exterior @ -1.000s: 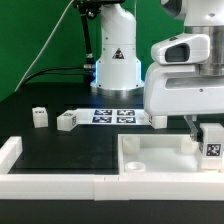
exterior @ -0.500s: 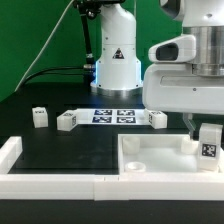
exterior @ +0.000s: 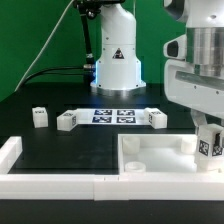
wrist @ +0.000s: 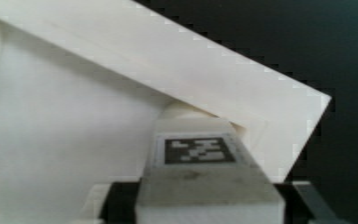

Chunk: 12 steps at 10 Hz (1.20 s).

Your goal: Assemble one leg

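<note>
My gripper (exterior: 209, 128) is shut on a leg (exterior: 209, 143), a chunky white block with a black-and-white tag, and holds it upright over the near right corner of the large white tray-like top (exterior: 150, 150) on the exterior view's right. In the wrist view the held leg (wrist: 201, 160) sits between my fingers (wrist: 126, 200), right at the top's corner (wrist: 265, 100). Three more legs lie on the black table: one at the left (exterior: 39, 117), one beside it (exterior: 66, 121), one right of the marker board (exterior: 157, 119).
The marker board (exterior: 115, 116) lies flat at the table's middle, in front of the arm's white base (exterior: 116, 62). A low white wall (exterior: 50, 182) runs along the table's front edge, with a raised end (exterior: 10, 150) at the left.
My gripper has turned the leg in place. The loose legs have not moved.
</note>
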{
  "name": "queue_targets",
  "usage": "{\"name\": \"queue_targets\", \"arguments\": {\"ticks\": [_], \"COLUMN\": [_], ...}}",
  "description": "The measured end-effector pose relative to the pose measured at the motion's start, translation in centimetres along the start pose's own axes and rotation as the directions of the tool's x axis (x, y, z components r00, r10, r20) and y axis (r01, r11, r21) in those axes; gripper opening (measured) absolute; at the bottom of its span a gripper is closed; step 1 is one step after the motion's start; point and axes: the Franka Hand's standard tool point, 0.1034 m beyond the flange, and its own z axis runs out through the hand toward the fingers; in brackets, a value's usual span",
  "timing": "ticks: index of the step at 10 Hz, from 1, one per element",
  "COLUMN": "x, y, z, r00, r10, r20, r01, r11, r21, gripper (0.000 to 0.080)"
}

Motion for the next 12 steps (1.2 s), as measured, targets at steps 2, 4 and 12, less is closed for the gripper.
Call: {"name": "queue_targets", "arguments": {"ticks": [2, 4, 12], "x": [0.09, 0.06, 0.17], "y": [-0.04, -0.1, -0.07], "z": [-0.01, 0.0, 0.12], "r00": [0.995, 0.964, 0.955], "r10": [0.102, 0.264, -0.294], "r20": [0.012, 0.035, 0.028], "r01": [-0.102, -0.265, 0.293], "r11": [0.995, 0.964, 0.956], "r21": [0.004, 0.006, 0.023], "gripper": [0.0294, 0.0294, 0.0647]}}
